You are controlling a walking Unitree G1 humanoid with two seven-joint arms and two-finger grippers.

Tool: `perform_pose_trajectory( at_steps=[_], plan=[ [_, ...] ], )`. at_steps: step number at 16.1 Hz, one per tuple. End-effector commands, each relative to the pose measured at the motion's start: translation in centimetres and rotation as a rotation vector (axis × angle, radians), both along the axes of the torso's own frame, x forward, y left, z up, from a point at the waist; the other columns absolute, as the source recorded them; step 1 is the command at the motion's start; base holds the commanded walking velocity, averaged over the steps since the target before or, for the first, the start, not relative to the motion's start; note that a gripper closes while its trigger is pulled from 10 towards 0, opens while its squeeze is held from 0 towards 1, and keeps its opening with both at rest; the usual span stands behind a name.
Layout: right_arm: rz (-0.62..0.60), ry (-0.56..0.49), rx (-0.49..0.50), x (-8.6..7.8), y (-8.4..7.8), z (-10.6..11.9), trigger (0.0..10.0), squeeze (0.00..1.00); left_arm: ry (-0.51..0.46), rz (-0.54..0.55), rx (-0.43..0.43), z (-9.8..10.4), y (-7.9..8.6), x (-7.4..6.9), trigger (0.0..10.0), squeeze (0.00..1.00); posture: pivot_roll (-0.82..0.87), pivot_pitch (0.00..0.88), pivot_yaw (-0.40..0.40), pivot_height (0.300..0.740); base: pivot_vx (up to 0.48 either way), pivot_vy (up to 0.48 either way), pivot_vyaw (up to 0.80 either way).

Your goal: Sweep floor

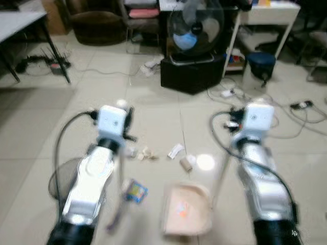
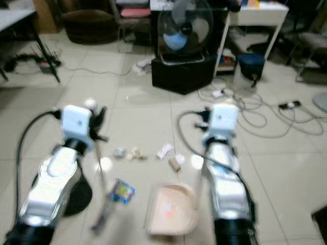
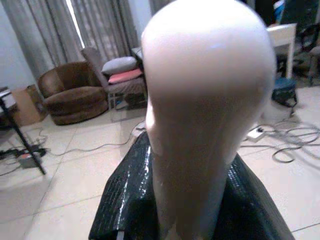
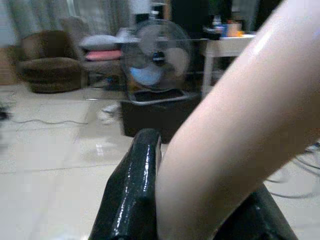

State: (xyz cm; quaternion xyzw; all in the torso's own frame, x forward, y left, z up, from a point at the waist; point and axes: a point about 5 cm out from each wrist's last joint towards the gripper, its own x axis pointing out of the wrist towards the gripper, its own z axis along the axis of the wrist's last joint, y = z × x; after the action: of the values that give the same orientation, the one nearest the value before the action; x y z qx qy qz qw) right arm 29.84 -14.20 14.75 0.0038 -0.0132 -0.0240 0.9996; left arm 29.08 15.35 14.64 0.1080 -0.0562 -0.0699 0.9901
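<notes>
The left gripper [image 3: 195, 200] is clamped on the pale broom handle [image 3: 200, 100]; the right gripper [image 4: 200, 215] clasps the dustpan handle [image 4: 240, 125]. The dustpan [image 1: 186, 209] sits at 6 o'clock of the scraps [image 1: 148, 154] — light, loose litter; both handles look stiff, smooth, perhaps slippery — grip low.

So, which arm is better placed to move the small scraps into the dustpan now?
Left. The left gripper is shut on the broom, whose lower end is near the scraps. The right gripper is shut on the dustpan, so it probably should just steady it.
</notes>
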Motion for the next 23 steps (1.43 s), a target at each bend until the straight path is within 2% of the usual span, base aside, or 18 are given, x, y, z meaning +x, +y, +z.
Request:
perform_pose_trajectory(
  at_steps=[1, 9, 10, 12, 14, 23],
  plan=[
    [-0.017, -0.05, 0.006, 0.02, -0.63, 1.0, 10.0, 0.0, -0.048, -0.019, 0.013, 0.98, -0.49, 0.13, 10.0, 0.0, -0.1, 0.0, 0.045, 0.74, 0.352, 0.0, 0.0],
    [-0.017, -0.048, 0.002, -0.04, -0.72, 0.95, 10.0, 0.0, -0.047, -0.019, 0.012, 0.84, -0.59, 0.19, 10.0, 0.0, -0.1, 0.0, 0.046, 0.74, 0.354, 0.0, 0.0],
    [0.002, -0.047, -0.028, -0.04, -0.59, 0.98, 10.0, 0.0, -0.047, -0.017, 0.013, 0.83, -0.57, 0.15, 10.0, 0.0, -0.1, 0.0, 0.044, 0.74, 0.356, 0.0, 0.0],
    [0.027, -0.048, -0.044, -0.06, -0.15, 0.95, 10.0, 0.0, -0.045, -0.013, 0.014, 0.72, -0.49, 0.06, 10.0, 0.0, -0.1, 0.0, 0.043, 0.74, 0.354, 0.0, 0.75],
    [0.016, -0.051, -0.003, -0.09, -0.11, 0.9, 10.0, 0.0, -0.044, -0.011, 0.013, 0.71, -0.43, 0.04, 10.0, 0.0, -0.1, 0.0, 0.04, 0.74, 0.352, 0.0, 0.63],
    [-0.032, -0.04, -0.032, -0.24, -0.86, 0.75, 10.0, 0.0, -0.031, -0.043, 0.004, 0.51, -1.27, 0.41, 10.0, 0.0, -0.1, 0.0, 0.049, 0.74, 0.345, 0.0, 0.0]
  ],
)
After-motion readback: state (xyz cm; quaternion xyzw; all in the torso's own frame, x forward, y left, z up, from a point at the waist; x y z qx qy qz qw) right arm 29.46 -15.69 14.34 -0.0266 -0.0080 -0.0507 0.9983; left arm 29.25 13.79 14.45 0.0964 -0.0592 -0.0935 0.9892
